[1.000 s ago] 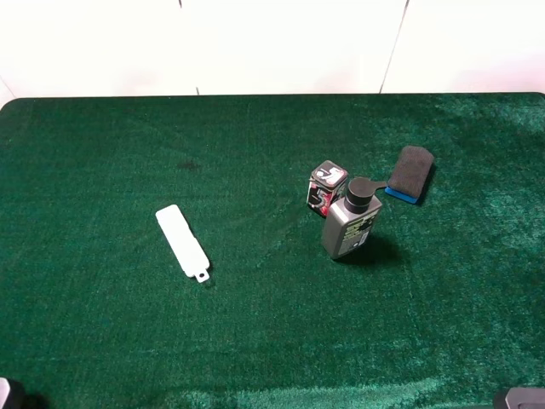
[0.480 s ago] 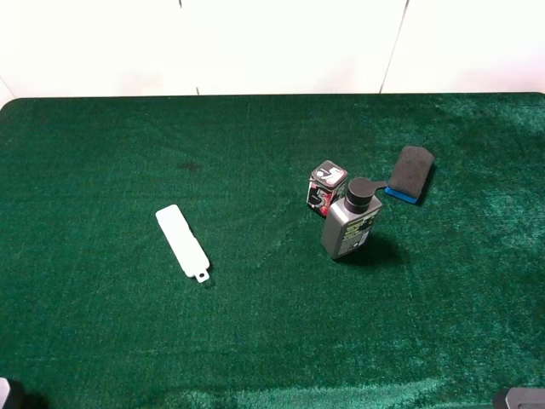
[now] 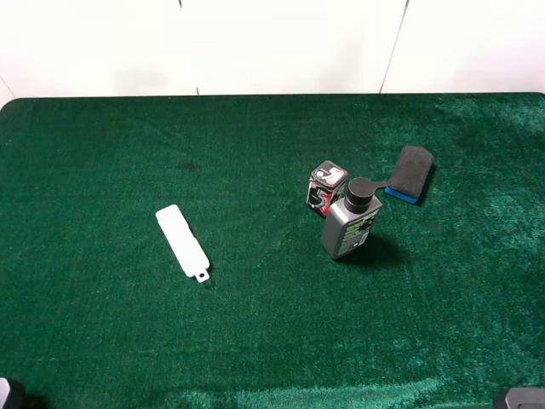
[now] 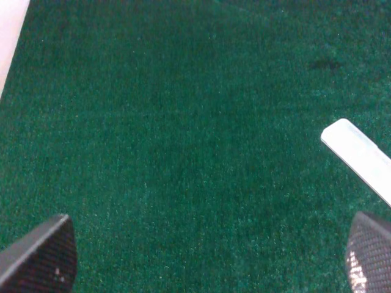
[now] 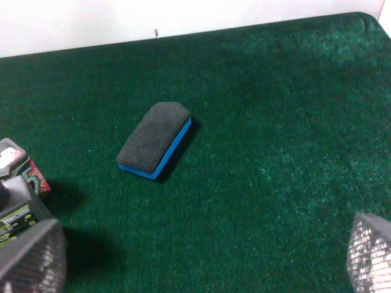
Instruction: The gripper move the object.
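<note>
The grey bottle [image 3: 349, 224] with a black pump cap and a green-and-black label stands upright right of the table's middle. It shows partly at the edge of the right wrist view [image 5: 14, 209]. My left gripper [image 4: 204, 268] is open and empty over bare green cloth, far to the left of the bottle. My right gripper [image 5: 201, 262] is open and empty, with the bottle beside one fingertip [image 5: 30, 259]. Only small parts of both arms show at the bottom corners of the high view.
A small black-red-white tin [image 3: 327, 186] stands just behind the bottle, close to it. A black pad with a blue base [image 3: 410, 173] lies behind and right of it, also in the right wrist view [image 5: 156, 139]. A flat white bar [image 3: 183, 241] lies left of centre on the green cloth [image 3: 255, 332].
</note>
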Available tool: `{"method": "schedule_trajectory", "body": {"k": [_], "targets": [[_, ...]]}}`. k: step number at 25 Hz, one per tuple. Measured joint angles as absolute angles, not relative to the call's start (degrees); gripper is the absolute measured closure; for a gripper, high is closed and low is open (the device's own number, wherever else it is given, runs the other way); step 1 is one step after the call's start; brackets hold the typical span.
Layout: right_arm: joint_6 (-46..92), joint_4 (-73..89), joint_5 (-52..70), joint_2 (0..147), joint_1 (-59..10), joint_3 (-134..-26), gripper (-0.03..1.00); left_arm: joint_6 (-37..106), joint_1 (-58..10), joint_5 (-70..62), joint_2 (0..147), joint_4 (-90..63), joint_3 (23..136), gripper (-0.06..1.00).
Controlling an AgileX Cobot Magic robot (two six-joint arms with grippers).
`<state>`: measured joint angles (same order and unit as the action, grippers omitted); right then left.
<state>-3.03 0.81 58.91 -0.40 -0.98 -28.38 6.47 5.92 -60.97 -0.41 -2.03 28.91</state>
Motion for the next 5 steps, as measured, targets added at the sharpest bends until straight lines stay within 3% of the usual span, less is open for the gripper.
{"method": "schedule_trajectory", "body": {"k": [5], "targets": [[-3.0, 0.8, 58.9, -0.4, -1.0, -28.4, 0.28, 6.5, 5.9, -61.0, -0.4, -2.0, 28.9, 0.05]]}}
